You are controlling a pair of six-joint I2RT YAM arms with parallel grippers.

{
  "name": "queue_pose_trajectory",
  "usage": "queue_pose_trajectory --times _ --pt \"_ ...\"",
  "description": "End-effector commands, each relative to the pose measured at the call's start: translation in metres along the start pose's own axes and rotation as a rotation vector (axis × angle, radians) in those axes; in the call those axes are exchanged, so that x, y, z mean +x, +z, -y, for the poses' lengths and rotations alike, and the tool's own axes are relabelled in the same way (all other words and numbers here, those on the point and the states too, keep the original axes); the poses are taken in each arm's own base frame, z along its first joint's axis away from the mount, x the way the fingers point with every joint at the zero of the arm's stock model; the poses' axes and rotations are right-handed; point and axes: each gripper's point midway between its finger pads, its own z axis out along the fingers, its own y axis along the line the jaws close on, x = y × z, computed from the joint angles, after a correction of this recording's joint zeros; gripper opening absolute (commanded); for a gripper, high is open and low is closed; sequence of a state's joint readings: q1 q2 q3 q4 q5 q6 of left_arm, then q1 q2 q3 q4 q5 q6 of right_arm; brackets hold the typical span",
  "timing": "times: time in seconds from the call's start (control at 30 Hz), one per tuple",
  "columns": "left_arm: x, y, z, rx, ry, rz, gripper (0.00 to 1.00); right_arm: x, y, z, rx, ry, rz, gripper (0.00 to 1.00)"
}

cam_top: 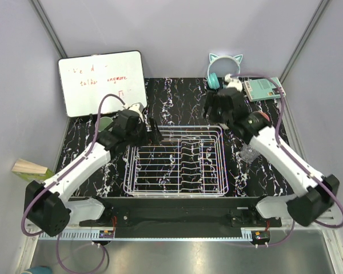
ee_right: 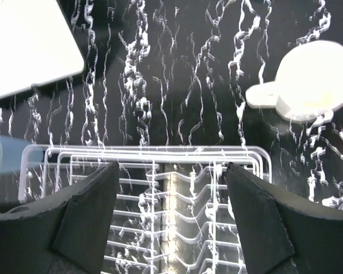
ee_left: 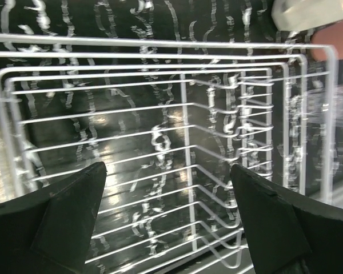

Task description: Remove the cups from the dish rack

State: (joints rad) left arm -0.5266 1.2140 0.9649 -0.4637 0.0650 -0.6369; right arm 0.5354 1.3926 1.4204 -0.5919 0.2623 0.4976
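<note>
The white wire dish rack [cam_top: 177, 162] lies mid-table, and I see no cup inside it. Just right of the rack stands a clear glass [cam_top: 248, 153]. A pale green cup [cam_top: 106, 123] peeks out behind the left arm. My left gripper [cam_top: 153, 130] hovers at the rack's far left corner, open and empty [ee_left: 167, 168], with the rack's wires [ee_left: 160, 142] below it. My right gripper [cam_top: 216, 108] hangs past the rack's far right corner, also open and empty [ee_right: 171, 165]. A cream handled mug [ee_right: 314, 80] sits on the table beyond the rack [ee_right: 160, 200].
A whiteboard [cam_top: 103, 80] leans at the back left. Cat-ear headphones [cam_top: 224, 67] and a teal book [cam_top: 263, 88] lie at the back right. A green book [cam_top: 28, 168] sits off the table's left edge. Something pink [ee_left: 337, 43] shows beyond the rack.
</note>
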Motion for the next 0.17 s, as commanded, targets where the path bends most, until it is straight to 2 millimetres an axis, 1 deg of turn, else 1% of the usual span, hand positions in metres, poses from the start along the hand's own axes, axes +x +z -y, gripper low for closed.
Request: queue_pose_trajectory --times 0.0,0.03,0.07,0.1,0.13 --pt "-0.012 -0.023 -0.018 -0.116 0.098 0.084 0.95 0.026 -0.017 0.020 0.032 -0.006 0.106 0.83" --pt "-0.011 -0.024 -0.019 -0.119 0.109 0.087 0.95 0.036 -0.024 0.016 0.015 -0.008 0.105 0.84" --pt "-0.010 -0.026 -0.018 -0.118 0.121 0.094 0.95 0.054 -0.023 0.024 0.029 -0.022 0.084 0.84" --pt "-0.009 -0.026 -0.021 -0.132 0.125 0.096 0.95 0.052 -0.034 0.022 0.004 -0.014 0.111 0.84" --pt "-0.008 -0.025 -0.022 -0.137 0.125 0.094 0.95 0.059 -0.039 0.019 -0.006 -0.029 0.114 0.84"
